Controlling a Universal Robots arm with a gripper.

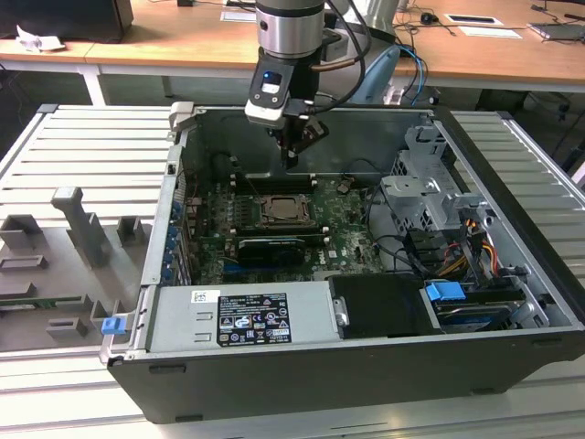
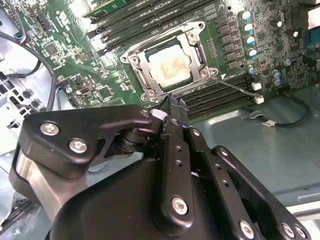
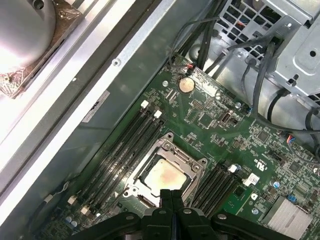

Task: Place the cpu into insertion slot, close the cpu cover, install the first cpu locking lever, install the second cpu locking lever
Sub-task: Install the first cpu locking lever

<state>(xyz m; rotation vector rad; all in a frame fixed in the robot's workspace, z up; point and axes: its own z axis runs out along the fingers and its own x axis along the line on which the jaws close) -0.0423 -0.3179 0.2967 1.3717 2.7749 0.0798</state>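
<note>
The cpu (image 1: 286, 211) lies flat in the insertion slot (image 1: 265, 222) on the green motherboard, its beige top showing in both wrist views (image 2: 170, 67) (image 3: 165, 176). The silvery cpu cover (image 2: 138, 63) (image 3: 186, 158) lies down around the chip as a frame. One thin locking lever (image 2: 235, 86) runs out from a corner of the socket over the memory slots. My gripper (image 1: 291, 157) hangs above the far edge of the socket, a little clear of the board. Its black fingers are shut together with nothing between them (image 2: 172, 103) (image 3: 168, 196).
The open computer case (image 1: 183, 119) walls in the board. Black memory slots (image 3: 125, 140) flank the socket. A drive cage (image 1: 425, 197) with cables fills the exterior view's right. The power supply (image 1: 242, 315) sits along the front. Grey fixtures (image 1: 78, 229) stand on the table at the exterior view's left.
</note>
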